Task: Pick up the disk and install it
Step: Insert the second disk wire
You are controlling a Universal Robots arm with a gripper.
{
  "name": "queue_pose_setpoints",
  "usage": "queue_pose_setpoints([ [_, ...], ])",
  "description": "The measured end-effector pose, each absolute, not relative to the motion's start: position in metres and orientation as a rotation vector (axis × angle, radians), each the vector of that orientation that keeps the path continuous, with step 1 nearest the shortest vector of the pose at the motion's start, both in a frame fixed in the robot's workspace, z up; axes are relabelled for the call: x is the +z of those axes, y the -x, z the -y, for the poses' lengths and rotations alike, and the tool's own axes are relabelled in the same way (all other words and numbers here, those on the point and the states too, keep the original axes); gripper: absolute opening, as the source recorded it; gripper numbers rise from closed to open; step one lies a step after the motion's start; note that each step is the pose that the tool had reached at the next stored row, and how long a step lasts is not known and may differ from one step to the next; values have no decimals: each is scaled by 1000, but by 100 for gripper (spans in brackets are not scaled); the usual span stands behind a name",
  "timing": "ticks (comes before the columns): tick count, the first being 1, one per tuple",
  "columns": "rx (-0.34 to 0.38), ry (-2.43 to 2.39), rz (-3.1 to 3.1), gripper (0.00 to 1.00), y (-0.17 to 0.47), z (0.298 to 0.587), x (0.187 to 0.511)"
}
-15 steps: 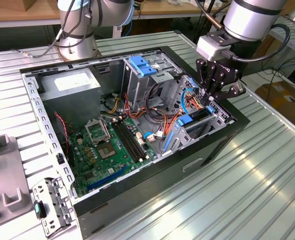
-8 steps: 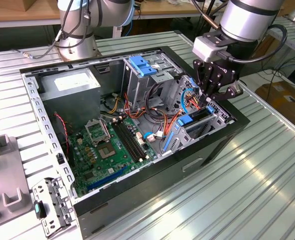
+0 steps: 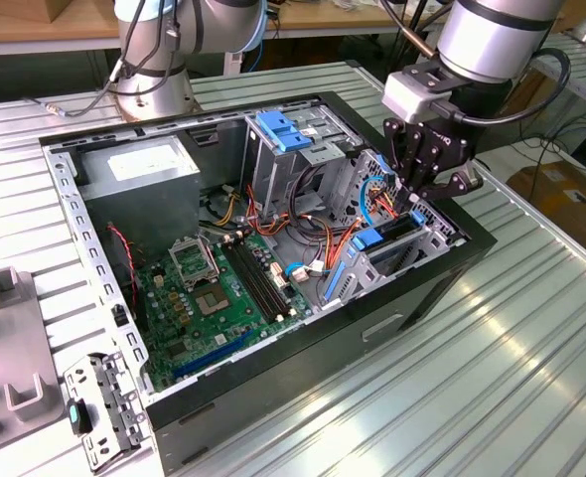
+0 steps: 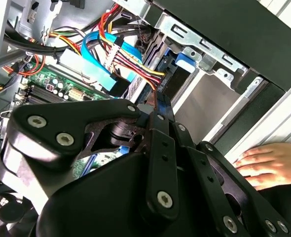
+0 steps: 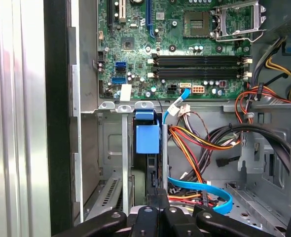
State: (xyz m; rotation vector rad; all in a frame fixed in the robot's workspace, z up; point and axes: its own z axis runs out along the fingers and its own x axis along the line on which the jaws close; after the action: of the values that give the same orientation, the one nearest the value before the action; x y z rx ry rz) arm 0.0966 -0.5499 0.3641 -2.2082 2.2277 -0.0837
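Observation:
The disk (image 3: 392,237), a dark slab with blue side rails, stands on edge in the metal bay at the corner of the open computer case (image 3: 74,229) on the exterior view's right. My gripper (image 3: 413,199) hangs straight above it, fingers pointing down into the bay. In the second wrist view the gripper (image 4: 157,98) is shut, its tips together and meeting the disk (image 4: 171,81) beside a blue rail. The first wrist view shows the gripper (image 5: 158,193) right over the disk's blue end piece (image 5: 147,138). Whether the tips press on the disk or just touch it is unclear.
Orange, red and blue cables (image 3: 323,224) crowd the space beside the bay. A drive cage with a blue latch (image 3: 283,129), a grey power-supply box (image 3: 139,164) and the green motherboard (image 3: 219,288) fill the case. A person's hand (image 4: 269,165) rests on the table outside the case wall.

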Motion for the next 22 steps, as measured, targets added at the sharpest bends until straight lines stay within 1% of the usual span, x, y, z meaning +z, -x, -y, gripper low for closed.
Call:
queue_pose_setpoints([
  [4, -84, 2208, -2228, 11, -97, 550, 371],
  [11, -84, 2208, -2228, 11, -97, 550, 399],
  [17, -82, 2213, -2232, 11, -97, 539, 399],
  [22, -100, 2244, -2261, 11, -97, 523, 399],
])
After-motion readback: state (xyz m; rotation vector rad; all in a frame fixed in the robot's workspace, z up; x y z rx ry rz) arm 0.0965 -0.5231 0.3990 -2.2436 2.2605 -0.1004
